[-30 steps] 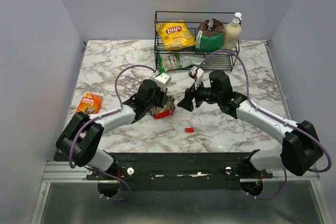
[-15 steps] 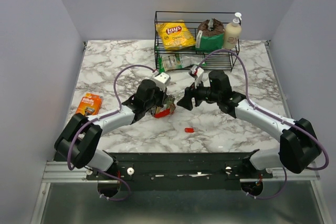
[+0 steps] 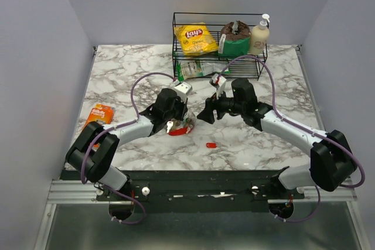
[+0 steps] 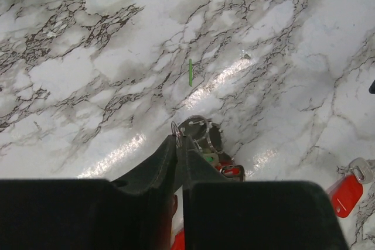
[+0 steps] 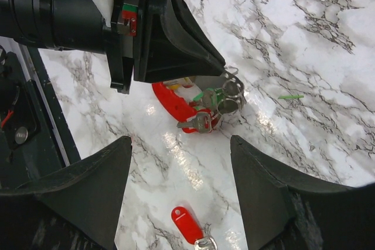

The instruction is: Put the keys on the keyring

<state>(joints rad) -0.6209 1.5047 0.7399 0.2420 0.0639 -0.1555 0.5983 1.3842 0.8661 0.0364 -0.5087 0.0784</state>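
The bunch lies on the marble between the arms: a red oval loop [image 5: 170,102], a green-tagged key [image 5: 206,95], a metal key [image 5: 199,122] and thin metal rings. My left gripper [image 4: 179,139] is shut with the small keyring [image 4: 177,127] pinched at its fingertips; the same grip shows from the right wrist, left gripper [image 5: 223,70]. From above, the left gripper [image 3: 179,122] stands over the bunch [image 3: 177,130]. My right gripper [image 5: 180,144] hangs open above the table, right gripper [image 3: 204,114] facing the left one. A loose key with a red tag [image 5: 188,225] lies apart, red-tagged key [image 3: 211,144].
A black wire rack [image 3: 176,33] at the back holds a yellow chip bag [image 3: 196,39], a dark bag and a pump bottle [image 3: 259,36]. A green-and-clear bag [image 3: 196,69] lies under it. An orange razor pack [image 3: 99,115] sits far left. A green sliver [image 4: 190,72] lies on the marble.
The left gripper has shifted slightly and the bunch has come down onto the table, the red loop now lying lower and more to the left. The right gripper has barely moved.
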